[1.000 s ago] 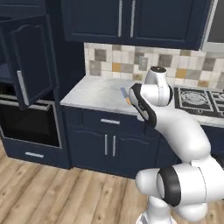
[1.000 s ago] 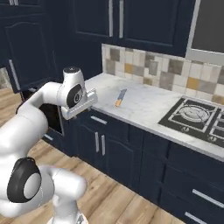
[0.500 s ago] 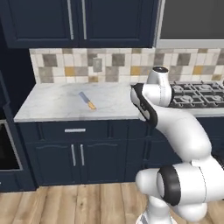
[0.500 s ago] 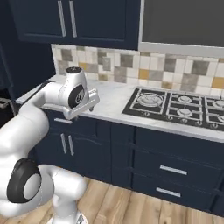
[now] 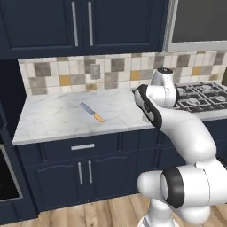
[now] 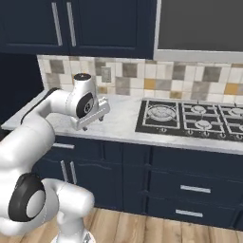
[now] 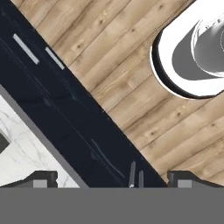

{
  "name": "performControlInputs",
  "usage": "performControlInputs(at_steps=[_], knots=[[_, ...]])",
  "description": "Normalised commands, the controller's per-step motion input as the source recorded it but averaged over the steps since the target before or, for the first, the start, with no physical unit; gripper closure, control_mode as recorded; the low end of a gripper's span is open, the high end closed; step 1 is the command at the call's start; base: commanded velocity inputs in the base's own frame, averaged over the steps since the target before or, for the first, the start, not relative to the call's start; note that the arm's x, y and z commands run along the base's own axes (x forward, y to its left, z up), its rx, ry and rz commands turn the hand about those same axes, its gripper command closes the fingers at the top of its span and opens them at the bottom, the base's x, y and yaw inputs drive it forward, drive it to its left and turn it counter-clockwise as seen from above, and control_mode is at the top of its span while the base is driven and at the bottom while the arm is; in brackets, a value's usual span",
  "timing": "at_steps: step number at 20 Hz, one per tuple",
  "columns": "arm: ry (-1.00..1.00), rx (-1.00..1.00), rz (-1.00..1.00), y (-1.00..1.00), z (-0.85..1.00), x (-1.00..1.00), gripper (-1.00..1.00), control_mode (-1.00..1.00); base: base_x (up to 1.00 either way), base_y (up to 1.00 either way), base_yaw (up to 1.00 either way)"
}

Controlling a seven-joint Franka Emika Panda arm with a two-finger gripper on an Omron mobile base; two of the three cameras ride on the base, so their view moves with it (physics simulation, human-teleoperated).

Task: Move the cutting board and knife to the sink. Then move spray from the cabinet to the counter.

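- So the knife (image 5: 92, 112) is lying flat on the counter (image 5: 57, 119), left of middle in the left base view, with nothing else near it on the marble.
- Its long axis runs on a diagonal: grey-blue blade pointing up-left toward the tiled backsplash (image 5: 71, 75), orange handle pointing down-right toward the counter's front edge.
- The handle end is the end closer to the arm, which I'd say is handy since that's the bit you'd want to pinch.
- Moving right, the gripper (image 6: 92, 116) sits folded in close by the arm's wrist, over the front edge of the counter just left of the stove (image 6: 190, 118).
- From the gripper, the knife lies well off to the robot's left and a bit further back onto the counter.
- Fingers are spread wide apart with nothing between them; in the hand view the two tips (image 7: 43, 178) stand far apart at the bottom.
- The hand view looks straight down past the counter edge at the navy drawer fronts (image 7: 78, 127) and wood floor (image 7: 131, 87), so the hand isn't aimed at the knife at all.
- My guess is it needs a swing left plus a wrist roll so the jaws close across that diagonal.
- Can't spot the cutting board or sink from here.
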Motion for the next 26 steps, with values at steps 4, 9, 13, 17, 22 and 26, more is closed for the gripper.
performControlInputs(at_steps=[4,9,13,17,22,26], knots=[[0.00,0.00,0.00,0.00,0.00,0.00,-1.00,1.00,0.52,0.53,-0.41],[0.00,0.00,0.00,0.00,0.00,0.00,-1.00,1.00,0.40,0.56,-0.39],[0.00,0.00,0.00,0.00,0.00,0.00,-1.00,1.00,0.12,0.37,-0.10],[0.00,0.00,0.00,0.00,0.00,0.00,-1.00,1.00,0.17,0.08,0.16],[0.00,0.00,0.00,0.00,0.00,0.00,-1.00,1.00,0.39,0.02,0.09],[0.00,0.00,0.00,0.00,0.00,0.00,-1.00,1.00,0.58,0.27,0.00]])
